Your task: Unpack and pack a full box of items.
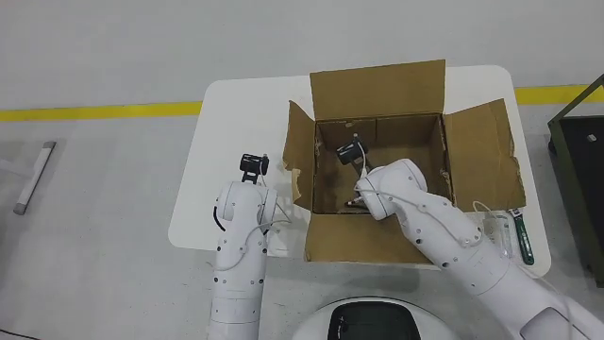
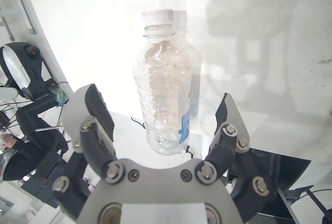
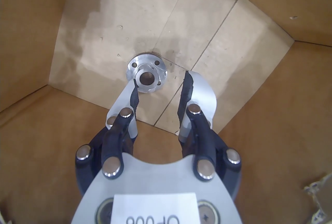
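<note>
Unpacking looks nearly done: the bottle (image 2: 160, 66) is out on the bench (image 1: 245, 104) before the spread left gripper (image 2: 159, 95), while the spread right gripper (image 3: 160, 78) hangs beside a metal flange (image 3: 147, 76) on the box (image 1: 377, 94) floor.

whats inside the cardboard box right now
A round metal flange lies on the floor of the cardboard box, by the open right gripper. The right arm covers part of the floor in the top view, so anything under it is unseen.

White jointed arms (image 1: 243, 222), grey metal left hand (image 2: 158, 91) and right hand (image 3: 161, 77), black ribbed pads (image 2: 99, 110), silver screws (image 2: 112, 171)
</note>
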{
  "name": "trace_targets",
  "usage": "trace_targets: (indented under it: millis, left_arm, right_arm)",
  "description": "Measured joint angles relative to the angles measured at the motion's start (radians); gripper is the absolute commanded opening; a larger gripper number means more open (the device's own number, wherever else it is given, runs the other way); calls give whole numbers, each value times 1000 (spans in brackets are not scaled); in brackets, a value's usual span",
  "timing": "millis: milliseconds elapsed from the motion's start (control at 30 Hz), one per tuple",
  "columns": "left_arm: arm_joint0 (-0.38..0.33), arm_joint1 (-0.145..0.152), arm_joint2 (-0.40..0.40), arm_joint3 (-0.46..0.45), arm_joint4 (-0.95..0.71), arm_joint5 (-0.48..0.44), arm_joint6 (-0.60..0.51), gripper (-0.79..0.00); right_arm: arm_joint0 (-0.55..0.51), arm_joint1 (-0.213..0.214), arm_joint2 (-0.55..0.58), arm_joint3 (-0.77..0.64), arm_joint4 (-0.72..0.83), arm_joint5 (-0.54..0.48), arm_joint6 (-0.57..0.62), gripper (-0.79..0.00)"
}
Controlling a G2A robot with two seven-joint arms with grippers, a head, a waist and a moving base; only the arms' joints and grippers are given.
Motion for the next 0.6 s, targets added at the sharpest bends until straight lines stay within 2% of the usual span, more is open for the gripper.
trace_targets:
  millis: [600]
  left_arm:
    - [0,0,0,0,0,0,0,0]
  right_arm:
    - [12,-35,-7,92,6,-23,-31,-403]
